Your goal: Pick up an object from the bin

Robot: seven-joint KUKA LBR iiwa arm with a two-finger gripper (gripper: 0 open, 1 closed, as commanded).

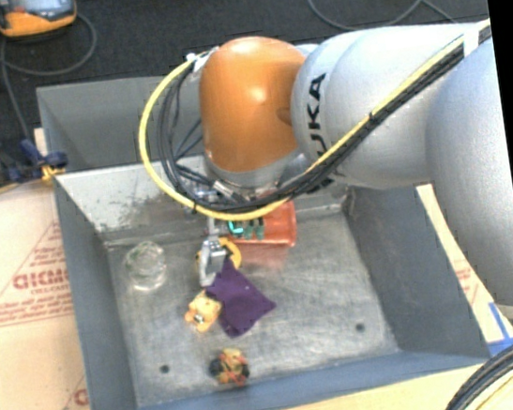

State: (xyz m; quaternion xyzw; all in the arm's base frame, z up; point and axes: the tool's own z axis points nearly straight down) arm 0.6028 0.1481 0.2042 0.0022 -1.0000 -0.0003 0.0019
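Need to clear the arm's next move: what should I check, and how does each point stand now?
1. Target under the gripper: ok, it is at the top edge of the crumpled purple cloth.
2. Anything held yet: cannot tell.
3. Cloth free of neighbours: not ok, the small yellow toy figure lies against its left edge.
4. Room beside the half-hidden orange translucent box: cannot tell.
5. Path past the clear round cup: ok, it stands apart at left.

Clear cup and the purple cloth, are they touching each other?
Apart. The camera view shows bare grey bin floor between the clear cup at the left and the purple cloth near the middle.
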